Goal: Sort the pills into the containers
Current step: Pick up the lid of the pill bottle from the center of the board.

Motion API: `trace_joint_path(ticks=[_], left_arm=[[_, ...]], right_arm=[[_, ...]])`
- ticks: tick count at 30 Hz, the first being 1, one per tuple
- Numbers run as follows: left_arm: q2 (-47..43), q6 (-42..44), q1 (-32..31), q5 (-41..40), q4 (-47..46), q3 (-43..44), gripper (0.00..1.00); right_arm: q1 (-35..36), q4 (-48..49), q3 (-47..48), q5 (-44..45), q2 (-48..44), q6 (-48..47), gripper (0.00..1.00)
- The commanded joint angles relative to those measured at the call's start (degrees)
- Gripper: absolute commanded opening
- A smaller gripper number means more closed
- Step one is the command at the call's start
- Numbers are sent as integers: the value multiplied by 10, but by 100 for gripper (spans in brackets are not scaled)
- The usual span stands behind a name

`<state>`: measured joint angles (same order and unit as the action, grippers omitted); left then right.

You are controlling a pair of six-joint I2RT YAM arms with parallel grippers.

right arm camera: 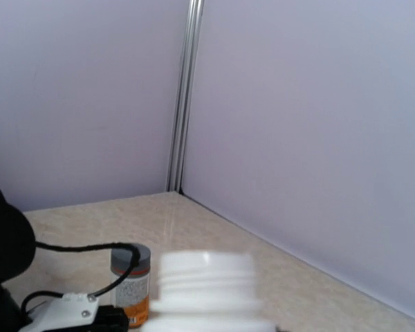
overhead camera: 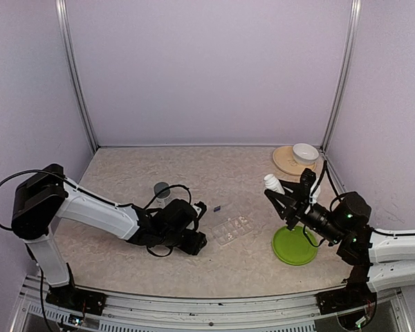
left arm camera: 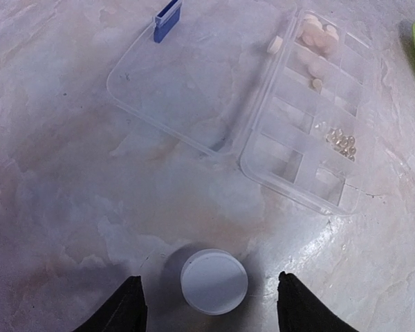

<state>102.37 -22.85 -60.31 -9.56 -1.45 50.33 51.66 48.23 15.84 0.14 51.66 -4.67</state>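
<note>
The left gripper [left arm camera: 209, 289] has its jaws open, straddling a small white cap [left arm camera: 214, 281] on the table [overhead camera: 124, 166] without touching it. The right gripper [overhead camera: 285, 192] appears closed on an uncapped white bottle [overhead camera: 273, 183]; its fingers are cut out of the wrist view. A green plate [overhead camera: 294, 247] lies at 5 o'clock of that bottle.

The pill organiser [overhead camera: 232, 227] sits at table centre, at 3 o'clock of the left gripper. Its long axis runs 8 to 2 o'clock, and its lid [left arm camera: 173, 90] is folded flat open. White tablets [left arm camera: 318, 34] and clear capsules [left arm camera: 340, 142] fill some compartments; the contents of the others are hard to read.

An amber bottle [overhead camera: 162, 189] stands at 11 o'clock of the left gripper. A white bowl [overhead camera: 305, 152] is in the far right corner.
</note>
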Motion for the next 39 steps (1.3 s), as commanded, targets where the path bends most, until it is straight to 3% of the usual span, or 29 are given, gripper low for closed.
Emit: trace_joint_path(ticks=[1,15,23,34,39], left_arm=[[18,9,-5,-14,10,24,60],[34,16,-7,-20,14,38,41],[38,14,-7,-19,14,38,39],[33,12,-10,-20,4,34,23],[6,14,-10,-8,-7,26,22]], right_arm=[[4,-14,5,5,-4,-3,0],[4,-32,13,2,5,-4,0],[4,-35,16,-2,6,-4,0],[4,-43,18,-10,9,-3,0],[4,-53,23,-41,17,-3,0]])
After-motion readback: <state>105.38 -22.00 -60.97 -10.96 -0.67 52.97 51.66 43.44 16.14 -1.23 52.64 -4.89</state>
